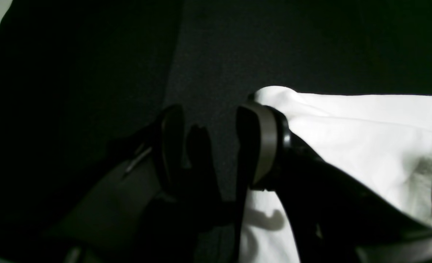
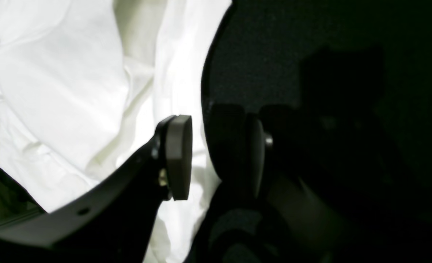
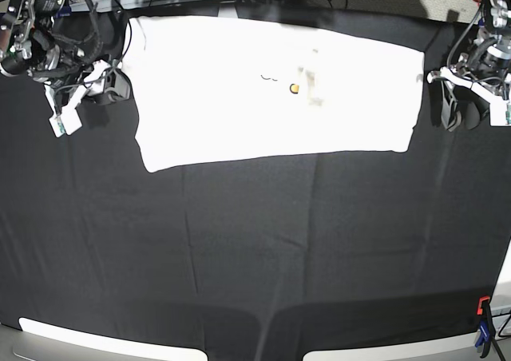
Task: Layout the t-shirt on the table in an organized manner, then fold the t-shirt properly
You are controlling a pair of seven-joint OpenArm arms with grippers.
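Observation:
The t-shirt (image 3: 239, 105) lies flat as a wide white rectangle at the far side of the black table (image 3: 255, 257), plain side up, with a few small marks near its middle. My left gripper (image 3: 453, 109) stands at the shirt's right edge. In the left wrist view it (image 1: 212, 142) is open, with black table between the fingers and one finger against the corner of the shirt (image 1: 366, 146). My right gripper (image 3: 112, 88) stands at the shirt's left edge. In the right wrist view it (image 2: 216, 153) is open, straddling the edge of the shirt (image 2: 73, 91).
A red-and-blue clamp (image 3: 482, 329) sits at the table's near right corner. Cables and arm bases crowd the far edge. The table's near edge shows pale strips (image 3: 104, 341).

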